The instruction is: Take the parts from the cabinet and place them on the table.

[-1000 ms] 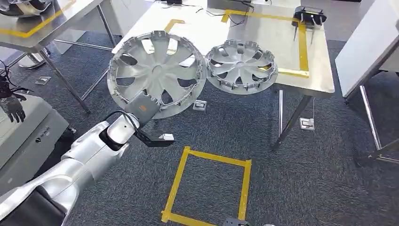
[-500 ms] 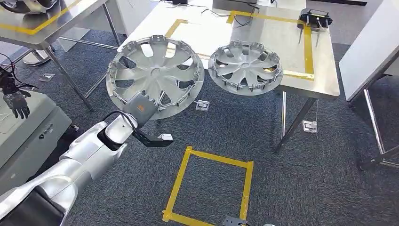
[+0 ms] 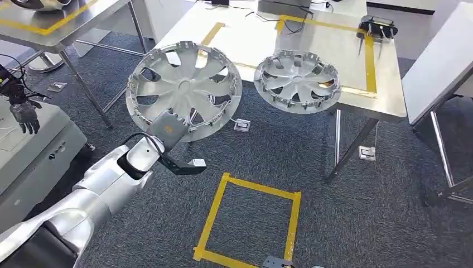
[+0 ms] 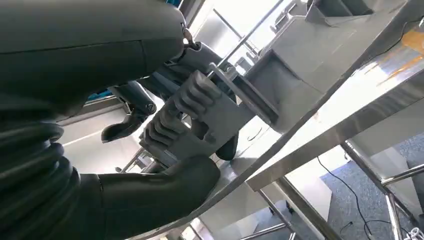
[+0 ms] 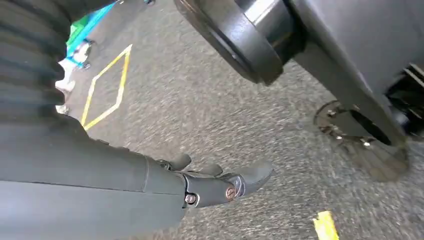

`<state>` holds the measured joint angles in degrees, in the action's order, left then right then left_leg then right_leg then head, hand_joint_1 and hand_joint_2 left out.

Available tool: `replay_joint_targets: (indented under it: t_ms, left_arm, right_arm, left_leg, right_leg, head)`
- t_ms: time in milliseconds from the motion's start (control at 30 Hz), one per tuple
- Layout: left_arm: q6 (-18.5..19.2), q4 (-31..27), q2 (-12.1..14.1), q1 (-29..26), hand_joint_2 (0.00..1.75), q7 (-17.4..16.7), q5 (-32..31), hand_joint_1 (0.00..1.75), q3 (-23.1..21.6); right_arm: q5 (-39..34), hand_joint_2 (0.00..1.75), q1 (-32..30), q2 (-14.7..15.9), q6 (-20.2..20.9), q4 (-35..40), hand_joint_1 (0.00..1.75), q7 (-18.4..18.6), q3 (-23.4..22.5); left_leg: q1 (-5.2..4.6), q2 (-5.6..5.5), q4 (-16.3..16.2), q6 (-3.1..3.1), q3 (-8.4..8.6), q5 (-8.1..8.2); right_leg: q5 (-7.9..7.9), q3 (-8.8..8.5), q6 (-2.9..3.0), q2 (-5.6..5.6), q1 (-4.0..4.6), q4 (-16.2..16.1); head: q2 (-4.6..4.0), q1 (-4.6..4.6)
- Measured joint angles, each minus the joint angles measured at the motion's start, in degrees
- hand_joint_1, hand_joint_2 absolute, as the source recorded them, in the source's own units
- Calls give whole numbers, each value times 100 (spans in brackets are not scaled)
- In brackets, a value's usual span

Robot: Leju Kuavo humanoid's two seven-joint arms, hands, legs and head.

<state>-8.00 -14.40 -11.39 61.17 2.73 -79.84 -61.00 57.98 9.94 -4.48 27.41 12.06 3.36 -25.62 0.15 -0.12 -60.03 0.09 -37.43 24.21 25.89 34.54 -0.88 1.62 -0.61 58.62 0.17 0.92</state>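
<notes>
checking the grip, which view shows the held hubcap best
The head view: the whole held hubcap shows, rim in the left hand. The left wrist view gives just its edge close up; the right wrist view faces the floor.

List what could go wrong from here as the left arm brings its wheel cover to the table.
1. The left hand grips the large silver spoked wheel cover only at its lower rim, so the cover may tilt or slip.
2. The second silver wheel cover already overhangs the steel table edge; a bump from the carried one could knock it off.
</notes>
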Motion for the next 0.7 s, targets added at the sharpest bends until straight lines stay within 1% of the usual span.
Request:
replay_joint_targets:
  t_ms: [33, 67, 100, 133, 167, 200, 233, 267, 300, 333, 367, 400, 433, 467, 567, 600, 633, 667, 700]
  left_arm:
    - [0, 0, 0, 1, 175, 9, 0, 175, 0]
    - [0, -15, -4, -1, 175, 13, 0, 175, 0]
    - [0, -28, -24, -8, 175, 17, 0, 175, 0]
    - [0, -28, -35, 3, 175, 17, 0, 175, 0]
    - [0, -33, -55, 9, 175, 17, -2, 175, 0]
    - [-2, -37, -74, 3, 175, 17, 0, 175, 0]
    - [-2, -37, -90, -7, 175, 17, 0, 175, 0]
    - [-2, -37, -105, -12, 175, 20, 0, 175, 0]
    - [-2, -37, -111, -21, 175, 22, 0, 175, 0]
    - [-2, -37, -111, -25, 175, 26, -2, 175, 0]
    - [-2, -37, -111, -26, 175, 31, -2, 175, 0]
    - [-2, -37, -111, -22, 175, 28, 0, 175, 0]
    - [-2, -37, -109, -15, 175, 22, -2, 175, 0]
    - [-2, -37, -103, -19, 175, 20, -2, 175, 0]
    - [-2, -44, -118, -20, 175, 28, -2, 175, -2]
    - [0, -50, -120, -20, 175, 28, -2, 175, -2]
    - [0, -48, -118, -19, 175, 28, -2, 175, 0]
    - [-2, -44, -89, -17, 175, 26, -2, 175, 0]
    - [-7, -46, -87, -22, 175, 31, -2, 175, -2]
  right_arm:
    - [-50, 175, -1, -9, 0, 0, 0, -30, -42]
    - [-65, 175, 0, -13, 0, 0, 0, -37, -70]
    - [-92, 175, -4, -4, 0, 0, 0, -41, -94]
    - [-92, 175, -5, 0, 0, 0, 0, -48, -107]
    - [-94, 175, -8, 0, 0, 0, 0, -61, -120]
    - [-94, 175, -20, 0, 0, 0, 0, -61, -129]
    - [-92, 175, -41, 0, 0, 0, 0, -61, -129]
    - [-89, 175, -67, 0, 0, 0, 0, -52, -131]
    - [-87, 175, -80, 2, 0, 0, 0, -39, -131]
    - [-87, 175, -87, 7, 0, 0, 0, -37, -135]
    - [-87, 175, -86, 11, 0, 0, 0, -37, -135]
    - [-87, 175, -82, 11, 0, 0, 0, -37, -135]
    - [-87, 175, -65, -51, 0, 0, 0, -41, -135]
    - [-87, 175, -66, -28, -2, 0, 0, -46, -138]
    - [-83, 175, -86, -24, 0, 0, 0, -46, -138]
    - [-72, 175, -92, -17, 0, 0, 0, -48, -138]
    - [-63, 175, -88, -20, 0, 0, 0, -61, -138]
    - [-35, 175, -83, -20, -2, 0, 0, -96, -138]
    - [-13, 175, -76, -20, -2, 0, 0, -148, -138]
  left_leg:
    - [-48, 8, -23, 52, -6, 15]
    - [-11, 21, 122, 119, 65, -50]
    - [39, 56, 256, 132, 146, -116]
    - [52, 75, 324, 166, 175, -147]
    - [58, 89, 337, 164, 173, -160]
    - [58, 103, 335, 163, 172, -158]
    - [58, 123, 332, 157, 171, -153]
    - [67, 151, 321, 135, 168, -145]
    - [90, 179, 302, 99, 166, -130]
    - [129, 213, 263, 48, 153, -108]
    - [177, 250, 194, -13, 132, -70]
    - [201, 289, 81, -98, 99, -13]
    - [162, 311, -1, -189, 44, 36]
    - [144, 341, -50, -229, 33, 56]
    - [180, 451, -6, -297, 90, 45]
    - [212, 422, -35, -341, 57, 107]
    - [213, 256, -233, -324, -2, 283]
    - [190, 152, -566, -305, -143, 471]
    - [166, 78, -1073, -289, -365, 704]
  right_leg:
    - [-41, -18, -66, -4, -39, -59]
    - [-56, -53, -93, -14, -4, -110]
    - [-16, -29, -78, -43, -30, -56]
    - [125, 63, -77, -104, -22, 121]
    - [332, 253, -86, -139, -34, 504]
    - [518, 463, -108, -154, -59, 940]
    - [651, 671, -136, -157, -84, 1349]
    - [649, 798, -168, -156, -114, 1553]
    - [517, 763, -207, -152, -150, 1438]
    - [306, 617, -251, -134, -185, 1107]
    - [65, 385, -301, -80, -223, 628]
    - [-108, 148, -377, 88, -272, 135]
    - [-9, 171, -345, 147, -214, 187]
    - [-13, 208, -180, 70, -229, 220]
    - [-6, 267, -34, -70, -202, 273]
    - [-22, 260, 21, -118, -205, 262]
    - [-27, 259, 57, -149, -198, 261]
    - [-31, 262, 75, -165, -190, 261]
    - [-30, 264, 107, -203, -171, 261]
  head:
    - [0, 4]
    - [0, 2]
    - [0, 4]
    - [0, -2]
    - [0, -4]
    - [0, -4]
    - [0, -2]
    - [0, -5]
    - [0, -7]
    - [0, -4]
    - [0, -9]
    - [0, -13]
    - [0, -70]
    - [0, -57]
    - [0, -61]
    - [0, -59]
    - [0, -61]
    - [0, -57]
    - [0, -59]
